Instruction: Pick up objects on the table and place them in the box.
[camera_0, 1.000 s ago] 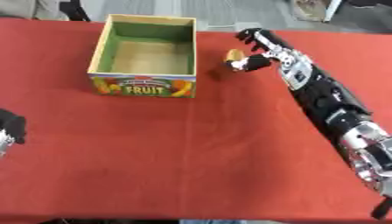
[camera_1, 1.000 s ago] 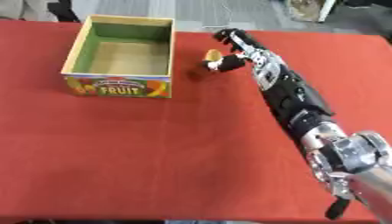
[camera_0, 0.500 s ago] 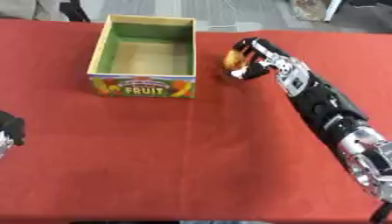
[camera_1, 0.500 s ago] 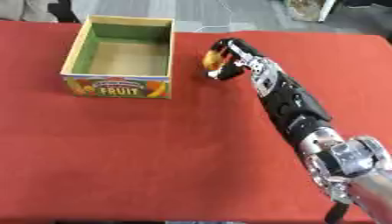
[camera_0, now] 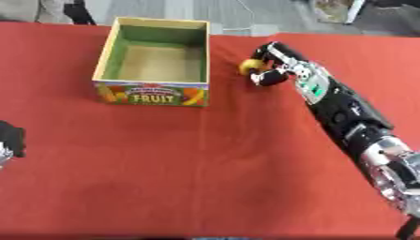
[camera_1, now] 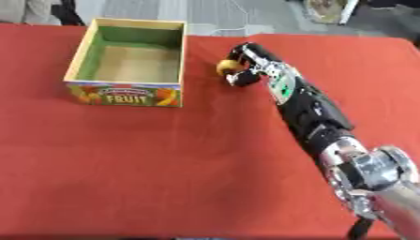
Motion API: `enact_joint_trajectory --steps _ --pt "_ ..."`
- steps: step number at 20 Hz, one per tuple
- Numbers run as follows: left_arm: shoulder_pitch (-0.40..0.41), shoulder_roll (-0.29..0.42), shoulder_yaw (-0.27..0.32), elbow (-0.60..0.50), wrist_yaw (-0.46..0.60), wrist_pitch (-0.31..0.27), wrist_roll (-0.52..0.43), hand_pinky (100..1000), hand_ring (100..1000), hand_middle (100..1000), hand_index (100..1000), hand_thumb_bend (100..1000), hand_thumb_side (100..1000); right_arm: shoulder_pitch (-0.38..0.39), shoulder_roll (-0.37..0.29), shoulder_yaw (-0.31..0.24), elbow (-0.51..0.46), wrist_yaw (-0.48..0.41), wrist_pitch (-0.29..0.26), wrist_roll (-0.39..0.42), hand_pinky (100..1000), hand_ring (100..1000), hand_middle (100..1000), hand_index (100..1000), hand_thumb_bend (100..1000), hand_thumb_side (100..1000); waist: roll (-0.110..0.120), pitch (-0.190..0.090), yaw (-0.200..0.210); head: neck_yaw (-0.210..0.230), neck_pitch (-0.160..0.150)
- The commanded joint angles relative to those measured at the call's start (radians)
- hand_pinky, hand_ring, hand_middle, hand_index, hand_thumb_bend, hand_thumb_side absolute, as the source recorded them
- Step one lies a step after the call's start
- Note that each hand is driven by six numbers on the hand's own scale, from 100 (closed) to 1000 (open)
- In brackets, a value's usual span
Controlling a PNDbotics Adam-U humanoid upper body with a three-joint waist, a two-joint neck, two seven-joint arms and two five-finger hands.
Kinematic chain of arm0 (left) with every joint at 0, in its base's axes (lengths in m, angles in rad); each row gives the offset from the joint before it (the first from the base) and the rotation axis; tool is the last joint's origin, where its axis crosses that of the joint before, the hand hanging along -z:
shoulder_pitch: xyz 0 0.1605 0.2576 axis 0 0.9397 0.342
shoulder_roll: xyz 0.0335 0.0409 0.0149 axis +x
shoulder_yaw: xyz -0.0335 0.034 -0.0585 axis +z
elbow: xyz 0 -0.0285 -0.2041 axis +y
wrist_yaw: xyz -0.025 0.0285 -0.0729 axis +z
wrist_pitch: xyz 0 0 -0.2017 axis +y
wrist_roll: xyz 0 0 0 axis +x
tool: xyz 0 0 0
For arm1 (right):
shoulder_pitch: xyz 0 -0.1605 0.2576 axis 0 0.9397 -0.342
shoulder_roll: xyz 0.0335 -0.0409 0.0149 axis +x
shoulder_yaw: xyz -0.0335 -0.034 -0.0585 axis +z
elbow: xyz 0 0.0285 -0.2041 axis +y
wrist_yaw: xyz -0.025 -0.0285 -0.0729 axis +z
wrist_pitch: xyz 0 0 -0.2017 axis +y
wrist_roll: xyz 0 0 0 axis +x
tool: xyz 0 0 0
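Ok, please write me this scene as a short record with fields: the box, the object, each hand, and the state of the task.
surface: red table
box: open, labelled FRUIT, inside looks bare
object: small yellow thing, just right of the box, outside it
right hand: fingers curled round the yellow thing
left hand: dark shape at the left edge of the left eye view, fingers not clear
task state: object grasped, not yet in the box
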Motion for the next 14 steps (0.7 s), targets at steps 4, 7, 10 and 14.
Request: enact_joint_trajectory --steps 4,7,10,14 --pt "-0.012 0.010 0.003 -0.012 0.003 -0.002 0.000 488 497 507 502 407 385 -0.025 -0.038 -0.006 -0.091 -0.019 -0.010 -0.069 111 324 296 416 100 100 0.003 -0.014 -0.005 -0.001 -0.012" --pt "-0.012 0.011 0.003 -0.012 0.003 -0.001 0.000 488 496 507 502 407 385 -0.048 -0.054 -0.004 -0.170 -0.067 0.001 -0.106 108 321 292 412 100 100 0.001 -0.016 -0.008 0.003 -0.014" --pt "-0.012 0.011 0.003 -0.013 0.002 0.000 0.000 488 496 507 502 408 385 -0.068 -0.056 0.017 -0.248 -0.111 0.006 -0.104 107 321 293 412 100 100 -0.002 -0.017 -0.010 0.005 -0.016" --pt "-0.013 0.009 -0.002 -0.012 0.003 0.000 -0.005 489 496 507 502 407 385 -0.097 -0.024 0.050 -0.290 -0.119 0.006 -0.069 111 327 298 416 100 100 -0.002 -0.023 0.000 -0.003 -0.013"
